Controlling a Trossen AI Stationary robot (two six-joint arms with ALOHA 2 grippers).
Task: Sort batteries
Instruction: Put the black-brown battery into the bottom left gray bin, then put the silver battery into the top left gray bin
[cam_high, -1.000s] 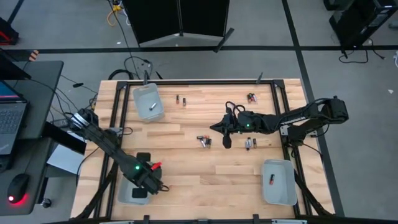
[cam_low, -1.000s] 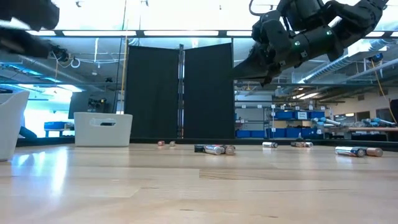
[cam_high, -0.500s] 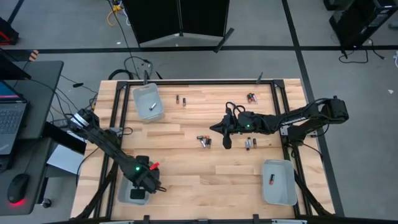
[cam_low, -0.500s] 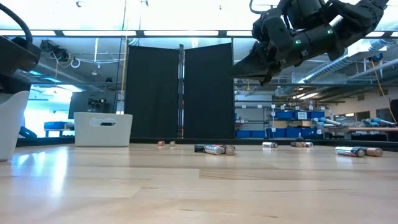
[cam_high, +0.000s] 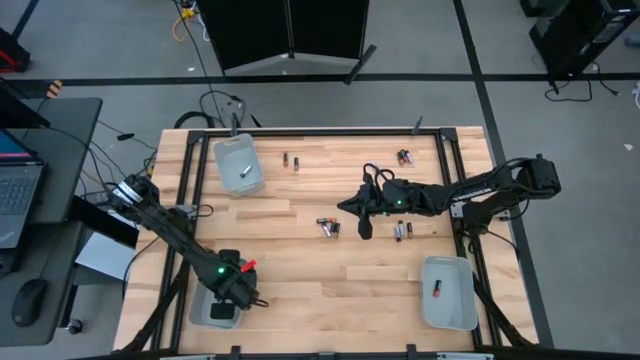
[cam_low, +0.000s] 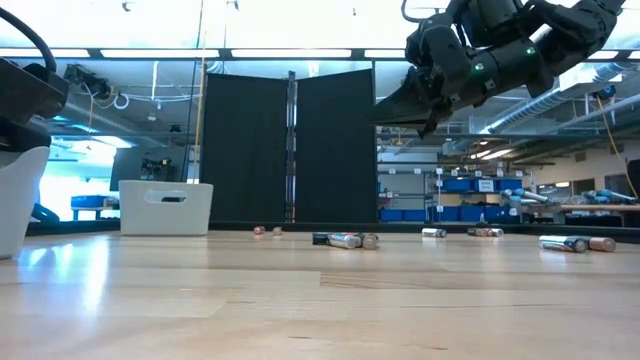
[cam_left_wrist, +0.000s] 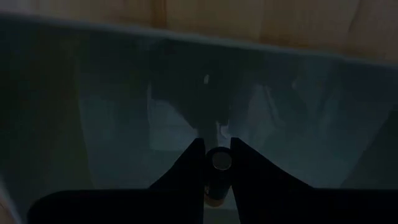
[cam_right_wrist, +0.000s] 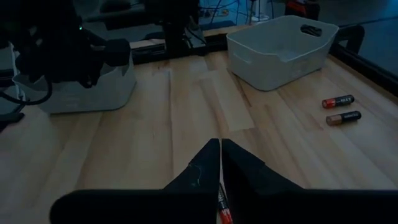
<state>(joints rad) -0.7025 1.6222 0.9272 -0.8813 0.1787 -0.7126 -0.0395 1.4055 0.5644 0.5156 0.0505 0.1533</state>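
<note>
— While your left gripper (cam_left_wrist: 215, 163) hangs inside the tray (cam_high: 200, 312) at the lower left of the high view, what is it holding?

— A cell (cam_left_wrist: 218, 169), clamped end-on between the fingers and low over the tray floor. Open too high and it may bounce or roll against the wall; I judge that a small risk.

— And your right gripper (cam_right_wrist: 220, 163)?

— It sits mid-table, right of centre in the high view, fingers closed on nothing; the battery (cam_right_wrist: 222, 210) whose red end shows at the bottom of the right wrist frame lies on the table. The grip looks to be near one end, so it could pivot or slip if you swing fast.

— Where are the rest?

— A cluster (cam_high: 327, 226) lies just left of that gripper, three just right, two more (cam_high: 290, 160) at upper centre and three (cam_high: 405, 156) at upper right. One each rests in the far bin (cam_high: 238, 163) and the right tray (cam_high: 447, 290).

— Biggest hazard?

— Sweeping low when you leave: the right arm could knock the nearby cells and send them rolling off the table (cam_high: 300, 280). Dropping into the wrong tray would mix the types.
</note>
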